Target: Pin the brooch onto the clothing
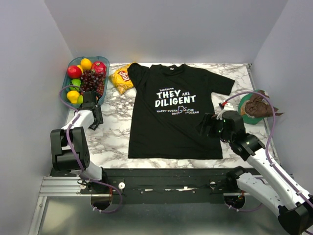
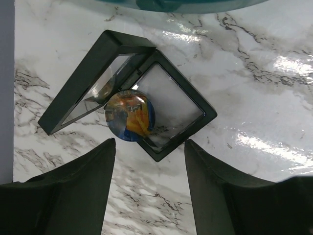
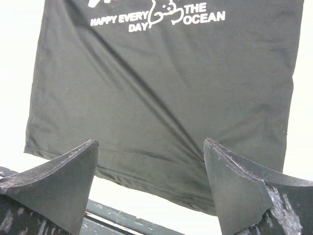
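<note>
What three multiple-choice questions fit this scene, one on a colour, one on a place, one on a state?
1. What colour is the T-shirt? A. black B. white C. red
2. Where is the brooch? A. pinned on the T-shirt B. in the open black case C. held in a pincer
3. How does the right pincer stand? A. shut on the brooch B. open and empty C. shut on a sleeve
Answers: A, black cloth with white print; B, the badge lies on the case's clear film; B, it gapes over the hem, holding nothing.
</note>
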`<state>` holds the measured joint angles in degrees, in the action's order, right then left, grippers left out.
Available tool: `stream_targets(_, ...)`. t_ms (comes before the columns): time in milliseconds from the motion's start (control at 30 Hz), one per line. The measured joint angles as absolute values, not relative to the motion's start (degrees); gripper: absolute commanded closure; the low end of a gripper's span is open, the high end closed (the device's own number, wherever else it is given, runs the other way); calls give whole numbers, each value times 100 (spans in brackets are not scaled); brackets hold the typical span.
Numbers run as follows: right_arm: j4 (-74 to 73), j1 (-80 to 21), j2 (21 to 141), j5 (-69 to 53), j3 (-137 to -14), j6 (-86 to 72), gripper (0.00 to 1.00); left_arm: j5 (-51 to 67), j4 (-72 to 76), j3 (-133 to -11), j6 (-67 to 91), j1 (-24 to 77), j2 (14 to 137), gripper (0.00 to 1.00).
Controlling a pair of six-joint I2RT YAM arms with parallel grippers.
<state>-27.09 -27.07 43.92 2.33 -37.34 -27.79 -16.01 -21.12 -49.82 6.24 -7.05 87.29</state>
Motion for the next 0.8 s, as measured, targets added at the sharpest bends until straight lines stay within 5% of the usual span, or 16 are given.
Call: stream_targets(800,-2768,-2707,4049,292,-3422,-2692,4,-2204,-2064,-4984,532,-701,8967,43)
